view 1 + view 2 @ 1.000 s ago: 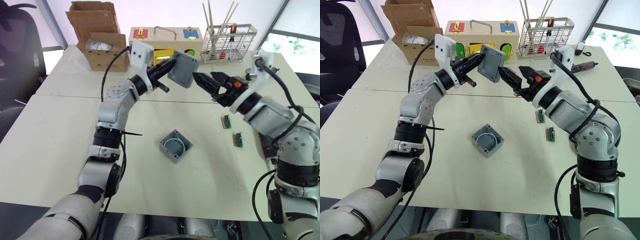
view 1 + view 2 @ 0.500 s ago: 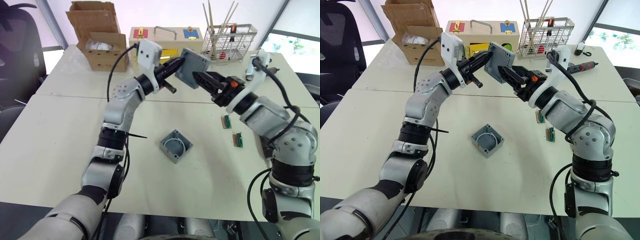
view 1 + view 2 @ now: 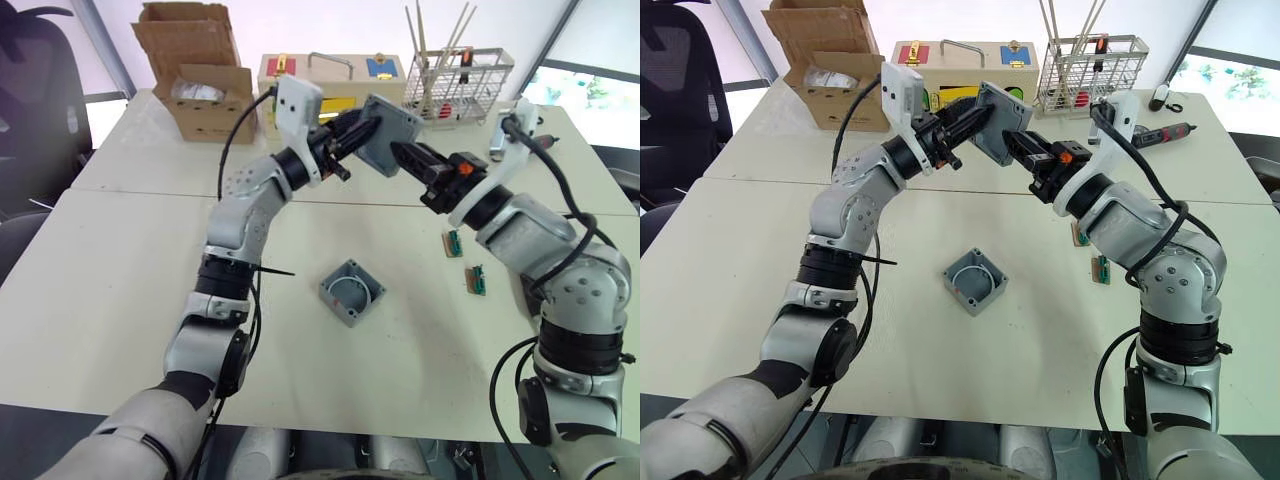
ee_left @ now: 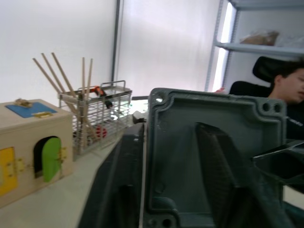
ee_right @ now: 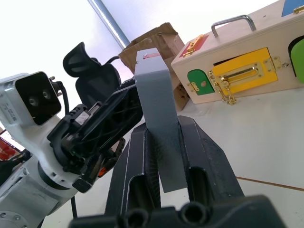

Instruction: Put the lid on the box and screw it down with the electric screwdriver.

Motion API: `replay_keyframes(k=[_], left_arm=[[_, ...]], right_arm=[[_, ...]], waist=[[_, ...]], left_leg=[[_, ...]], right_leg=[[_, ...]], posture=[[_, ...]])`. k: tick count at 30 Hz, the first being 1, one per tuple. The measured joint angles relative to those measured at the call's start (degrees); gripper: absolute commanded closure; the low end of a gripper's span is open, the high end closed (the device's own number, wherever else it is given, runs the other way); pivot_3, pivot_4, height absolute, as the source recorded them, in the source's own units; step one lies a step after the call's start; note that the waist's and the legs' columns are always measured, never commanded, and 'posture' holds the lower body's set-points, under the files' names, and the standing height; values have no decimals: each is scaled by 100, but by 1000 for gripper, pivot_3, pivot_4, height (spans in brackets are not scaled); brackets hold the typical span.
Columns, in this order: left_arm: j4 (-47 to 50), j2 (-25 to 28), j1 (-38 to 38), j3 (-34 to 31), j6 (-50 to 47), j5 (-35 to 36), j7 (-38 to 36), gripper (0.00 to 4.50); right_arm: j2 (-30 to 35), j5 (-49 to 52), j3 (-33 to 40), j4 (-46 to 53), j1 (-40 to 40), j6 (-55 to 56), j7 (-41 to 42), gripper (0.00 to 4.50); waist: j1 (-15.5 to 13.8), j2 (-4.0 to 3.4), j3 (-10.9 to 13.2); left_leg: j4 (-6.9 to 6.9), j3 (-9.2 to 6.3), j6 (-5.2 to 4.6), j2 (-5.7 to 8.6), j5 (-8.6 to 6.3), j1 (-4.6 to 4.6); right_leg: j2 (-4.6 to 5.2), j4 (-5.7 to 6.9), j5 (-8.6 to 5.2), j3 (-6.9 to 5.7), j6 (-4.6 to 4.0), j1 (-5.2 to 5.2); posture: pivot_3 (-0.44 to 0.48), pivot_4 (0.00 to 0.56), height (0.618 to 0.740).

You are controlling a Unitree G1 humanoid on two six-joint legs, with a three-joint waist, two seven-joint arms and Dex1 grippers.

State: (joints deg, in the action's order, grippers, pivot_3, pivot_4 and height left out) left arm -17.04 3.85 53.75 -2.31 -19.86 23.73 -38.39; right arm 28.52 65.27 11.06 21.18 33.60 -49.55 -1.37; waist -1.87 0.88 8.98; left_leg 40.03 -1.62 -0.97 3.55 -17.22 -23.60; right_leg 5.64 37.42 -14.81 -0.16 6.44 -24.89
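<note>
Since a second ago the right gripper (image 3: 1012, 143) has closed the gap to the lid (image 3: 390, 136); its two fingers now stand on either side of the lid's edge, clamped on it; the left gripper (image 3: 352, 130) has shifted a little to the right with the lid and is letting go of its other edge.

Only the right gripper holds the lid in the air, well above and behind the box (image 3: 351, 292), which rests open on the table (image 3: 110, 280).

I judge the step to be a hand-over; to do it well, the right fingers should press firmly as the left ones let go, and the lid should stay level on its way down over the box.

Counted: one lid; one box; two grippers; beside the box, on its right, two small green circuit boards (image 3: 453, 243).
</note>
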Motion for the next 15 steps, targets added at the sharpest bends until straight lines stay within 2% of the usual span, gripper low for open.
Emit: replay_keyframes(k=[3,7,11,15], left_arm=[[143,28,-43,-234,-389,407,14,22],[281,173,-270,-983,-991,1155,293,22],[800,110,-942,-1422,-1098,1571,618,22],[1665,415,-1944,-1310,-1529,1772,678,22]], right_arm=[[-16,-282,-15,86,-78,140,76,4357],[121,-1453,-202,438,-513,796,265,4357],[594,-3230,-697,979,-1298,1736,445,4357],[1383,-5404,-1521,1662,-2605,2792,590,4357]], waist=[[26,0,0],[113,0,0],[119,0,0],[116,-1,0]], left_leg=[[-1,-1,0,-1,0,0],[-2,-3,0,-2,0,0],[-5,-2,0,-1,0,0],[-6,-2,5,-1,2,2]], right_leg=[[-1,0,0,0,0,0],[-3,0,0,0,1,-1],[-3,-3,-1,1,1,-2],[-5,-6,-1,2,1,-1]], posture=[[0,150,694],[0,150,694],[0,150,694],[0,150,694]])
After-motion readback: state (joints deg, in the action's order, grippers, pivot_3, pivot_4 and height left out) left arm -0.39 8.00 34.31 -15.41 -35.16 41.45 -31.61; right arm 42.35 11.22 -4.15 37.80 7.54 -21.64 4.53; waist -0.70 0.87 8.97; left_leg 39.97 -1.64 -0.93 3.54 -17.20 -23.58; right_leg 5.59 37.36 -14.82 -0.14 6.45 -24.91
